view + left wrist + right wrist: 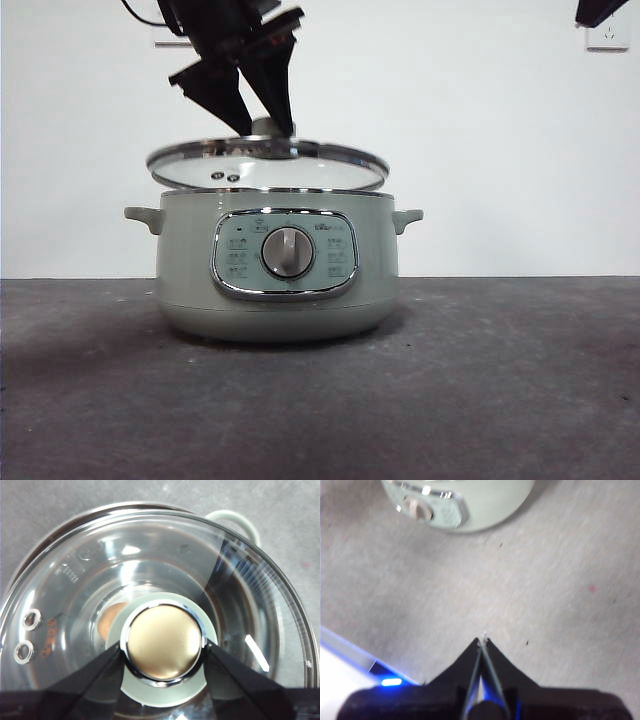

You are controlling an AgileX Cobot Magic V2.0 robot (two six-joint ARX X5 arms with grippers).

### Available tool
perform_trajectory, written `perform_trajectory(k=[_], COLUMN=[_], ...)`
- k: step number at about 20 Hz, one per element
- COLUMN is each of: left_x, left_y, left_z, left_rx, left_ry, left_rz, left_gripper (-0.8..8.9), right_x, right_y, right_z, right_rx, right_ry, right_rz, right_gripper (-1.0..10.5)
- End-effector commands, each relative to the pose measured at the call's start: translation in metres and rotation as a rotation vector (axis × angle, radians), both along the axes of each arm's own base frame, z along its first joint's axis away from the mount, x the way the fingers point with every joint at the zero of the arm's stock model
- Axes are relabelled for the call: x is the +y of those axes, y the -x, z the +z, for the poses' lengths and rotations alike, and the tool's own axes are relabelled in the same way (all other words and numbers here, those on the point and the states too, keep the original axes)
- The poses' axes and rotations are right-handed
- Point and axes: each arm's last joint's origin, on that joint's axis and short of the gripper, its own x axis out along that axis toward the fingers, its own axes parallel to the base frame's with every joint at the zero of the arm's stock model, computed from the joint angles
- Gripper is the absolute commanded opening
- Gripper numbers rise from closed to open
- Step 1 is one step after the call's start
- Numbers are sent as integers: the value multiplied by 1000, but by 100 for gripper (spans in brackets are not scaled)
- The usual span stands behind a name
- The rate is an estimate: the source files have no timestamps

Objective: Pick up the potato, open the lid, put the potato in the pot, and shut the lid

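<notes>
Black jaws of my left gripper (pixel 162 655) clamp round knob, one each side, holding lid (pixel 267 166) tilted just above pot (pixel 272 268) rim. Lid not seated; I judge next move is straight down, pot mouth directly beneath. Glass dome, shiny steel rim, two small vent holes. Potato (pixel 111 622), golden-brown, shows through glass inside pot. Right gripper (pixel 483 641) closed, empty, waiting over grey table (pixel 500 400) near pot's front.

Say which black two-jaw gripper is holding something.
The left gripper: its jaws clamp the round knob of the domed glass lid over the sage-green pot. The right gripper is shut on nothing, above grey table.
</notes>
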Motion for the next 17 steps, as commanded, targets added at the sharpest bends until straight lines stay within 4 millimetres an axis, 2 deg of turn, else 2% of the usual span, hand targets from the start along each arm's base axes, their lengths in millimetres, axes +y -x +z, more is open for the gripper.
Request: perform_trajectory(k=[1,11,15,17], left_x=[-6,-15,-19,-21], left_y=[-8,-19,-18,-17], left_z=[-10,-35,-37,-37], left_rx=[10,26,33,33], left_ry=[11,-79,-78,-77], left_rz=[3,30,18,15], left_gripper=[-9,-9,-8,50], right_x=[0,1,2,2], right_y=[0,0,-1,-2], right_z=[-3,-3,-1,-1], right_rx=[13,8,-7,-16], right_ry=[-6,-10,-23,-30], right_rz=[-4,0,1,1], right_gripper=[-11,-11,-11,-11])
